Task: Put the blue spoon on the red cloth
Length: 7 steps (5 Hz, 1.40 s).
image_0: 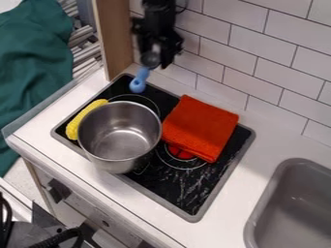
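Clock positions were taken from the stovetop's (169,186) centre, with 12 at the top of the view. The gripper (157,52) hung just short of 12 o'clock, over the back corner. Its fingers were closed on the blue spoon (138,81) near the grey bowl end, the blue handle slanting down toward 7. The spoon was off the red cloth (200,127), apart from it on the cloth's 10 to 11 o'clock side. The cloth lay folded at 2, partly over a burner ring. A steel pot (119,133) stood between 9 and 10. Yellow corn (84,117) lay just beside it at 10. The grey sink (294,208) was at 4.
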Tool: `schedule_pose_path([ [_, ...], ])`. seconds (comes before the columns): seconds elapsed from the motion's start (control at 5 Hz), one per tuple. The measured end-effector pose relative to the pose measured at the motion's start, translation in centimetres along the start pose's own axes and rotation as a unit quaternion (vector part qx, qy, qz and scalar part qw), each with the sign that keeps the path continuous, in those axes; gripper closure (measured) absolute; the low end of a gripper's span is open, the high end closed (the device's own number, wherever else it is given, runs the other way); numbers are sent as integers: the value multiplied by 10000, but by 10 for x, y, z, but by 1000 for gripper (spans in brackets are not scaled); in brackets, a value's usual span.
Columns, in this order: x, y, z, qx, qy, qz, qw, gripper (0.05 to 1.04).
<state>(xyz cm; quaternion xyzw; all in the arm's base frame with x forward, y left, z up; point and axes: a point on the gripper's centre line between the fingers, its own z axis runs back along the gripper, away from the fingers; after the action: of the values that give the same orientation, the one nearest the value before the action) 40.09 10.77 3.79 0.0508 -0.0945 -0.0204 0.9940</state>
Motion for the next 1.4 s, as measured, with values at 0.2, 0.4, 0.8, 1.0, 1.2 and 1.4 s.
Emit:
schedule_pose_path([
  [0.2, 9, -26, 22, 132, -206, -174, 9996, 471],
  [0.4, 15, -62, 35, 145, -258, -304, 9991, 471],
  [0.8, -16, -99, 12, -200, 110, -214, 9995, 471],
  [1.0, -28, -102, 1, -272, 193, -179, 9993, 471],
  [1.2, -36, -105, -17, -297, 435, -252, 9983, 471],
  [1.4, -40, -106, -25, -300, 550, -266, 9977, 471],
])
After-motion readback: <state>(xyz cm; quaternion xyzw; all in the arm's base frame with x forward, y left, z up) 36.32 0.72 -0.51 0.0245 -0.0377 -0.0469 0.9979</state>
